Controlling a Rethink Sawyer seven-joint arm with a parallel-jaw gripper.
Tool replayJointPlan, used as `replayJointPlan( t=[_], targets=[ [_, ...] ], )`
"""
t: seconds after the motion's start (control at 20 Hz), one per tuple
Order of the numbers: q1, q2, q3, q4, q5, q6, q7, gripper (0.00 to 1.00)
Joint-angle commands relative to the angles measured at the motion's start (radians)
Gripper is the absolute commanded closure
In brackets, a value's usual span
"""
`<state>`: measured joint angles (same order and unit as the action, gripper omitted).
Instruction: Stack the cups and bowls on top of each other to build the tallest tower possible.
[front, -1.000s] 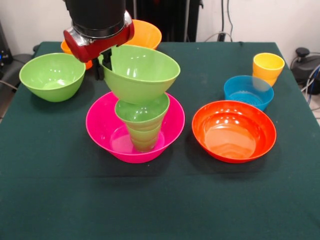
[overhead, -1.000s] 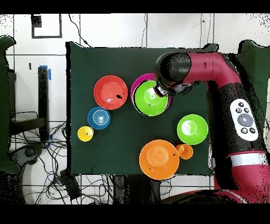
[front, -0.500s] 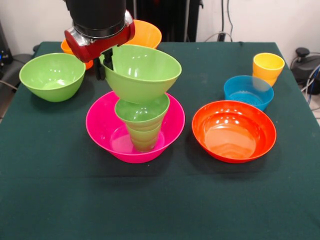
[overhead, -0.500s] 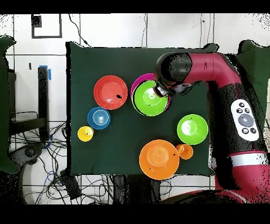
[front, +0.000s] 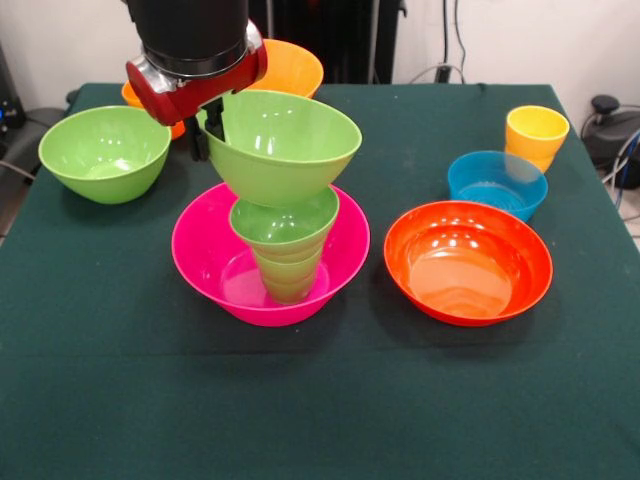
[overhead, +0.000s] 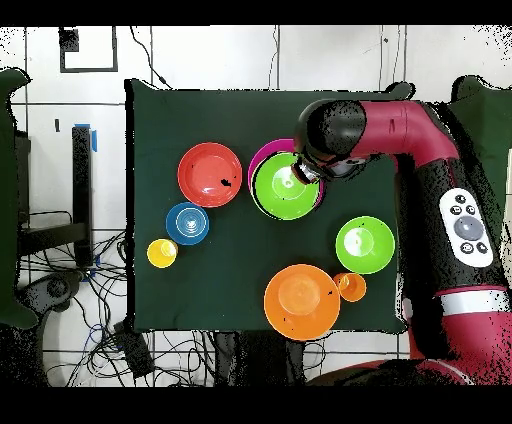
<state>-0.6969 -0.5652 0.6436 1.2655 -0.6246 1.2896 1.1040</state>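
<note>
While my red and black arm reaches over the dark green cloth-covered table, my fingers are clamped on the near rim of a large light green flared plastic bowl, one finger inside the wall and one outside. I hold that bowl tilted above the tower: a big glossy pink bowl as base, with nested green tapered cups standing inside it. My bowl's bottom is touching or just over the top green cup; I cannot tell which. To one side lie a wide red-orange bowl, a translucent blue bowl and a yellow-orange cup. On the other side sit a second light green bowl, an orange bowl and a small orange cup.
</note>
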Motion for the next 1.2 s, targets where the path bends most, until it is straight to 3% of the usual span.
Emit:
replayJointPlan(
  t=[0.05,0.65,1.2],
  targets=[
    [0.011,0.044,0.046,0.021,0.000,-0.064,-0.178,1.00],
    [-0.003,0.045,0.072,0.040,0.020,-0.113,-0.174,1.00],
    [0.007,0.052,0.067,0.019,0.011,-0.093,-0.179,1.00]
  ],
)
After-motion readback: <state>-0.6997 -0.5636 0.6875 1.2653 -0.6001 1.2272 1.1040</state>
